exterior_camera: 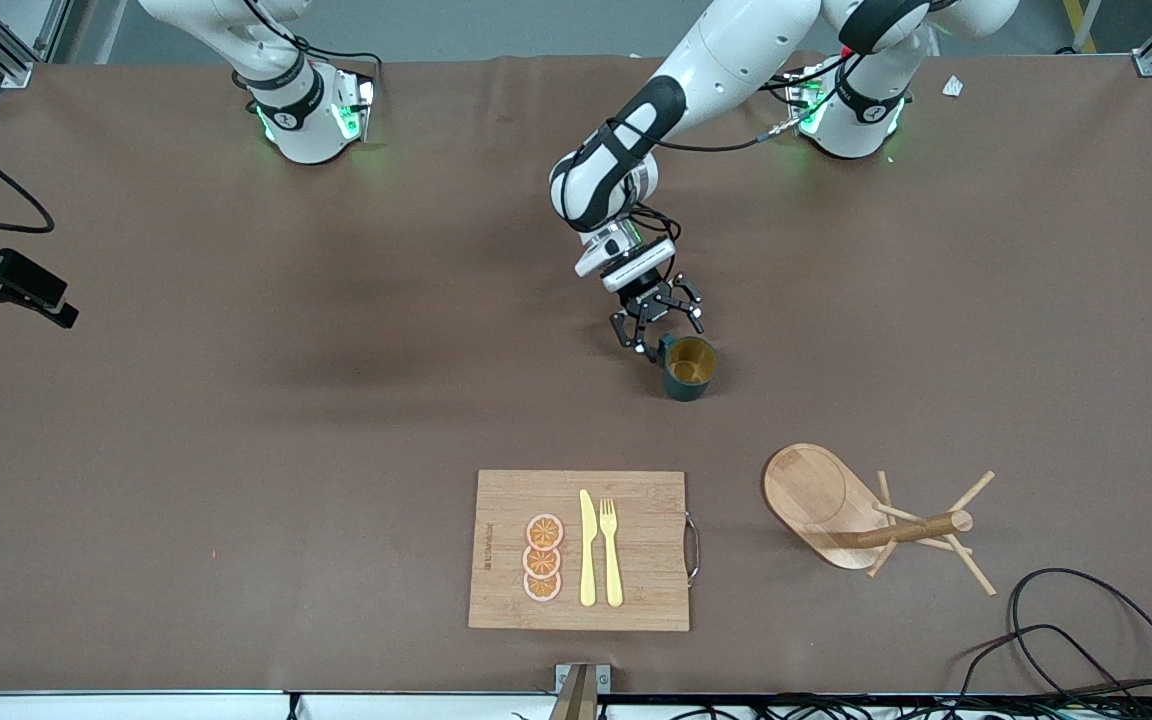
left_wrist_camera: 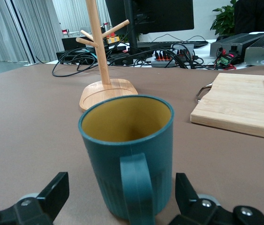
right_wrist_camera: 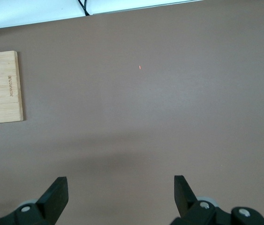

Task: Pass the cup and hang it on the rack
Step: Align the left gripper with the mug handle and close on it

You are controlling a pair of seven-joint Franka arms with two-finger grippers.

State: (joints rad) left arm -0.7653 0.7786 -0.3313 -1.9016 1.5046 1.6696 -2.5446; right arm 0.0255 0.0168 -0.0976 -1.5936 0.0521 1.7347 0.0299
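The rack [exterior_camera: 841,510] stands near the front camera on the table [exterior_camera: 236,450]; farther off stands the cup [exterior_camera: 688,367], upright, handle toward the left tool [exterior_camera: 658,330], whose jaws gape wide, empty. It looks light, rigid and smooth, so pinch the handle or wall firmly. The right tool [right_wrist_camera: 120,197] waits, spread wide over bare table.

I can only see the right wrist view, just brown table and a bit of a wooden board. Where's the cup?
Observer: The cup stands upright mid-table, farther from the front camera than the cutting board.
Operator: Is anybody grabbing it?
Observer: Not yet. The left gripper is open, fingers on either side of the cup's handle.
Operator: Where's the rack?
Observer: The rack stands beside the cutting board, toward the left arm's end of the table.
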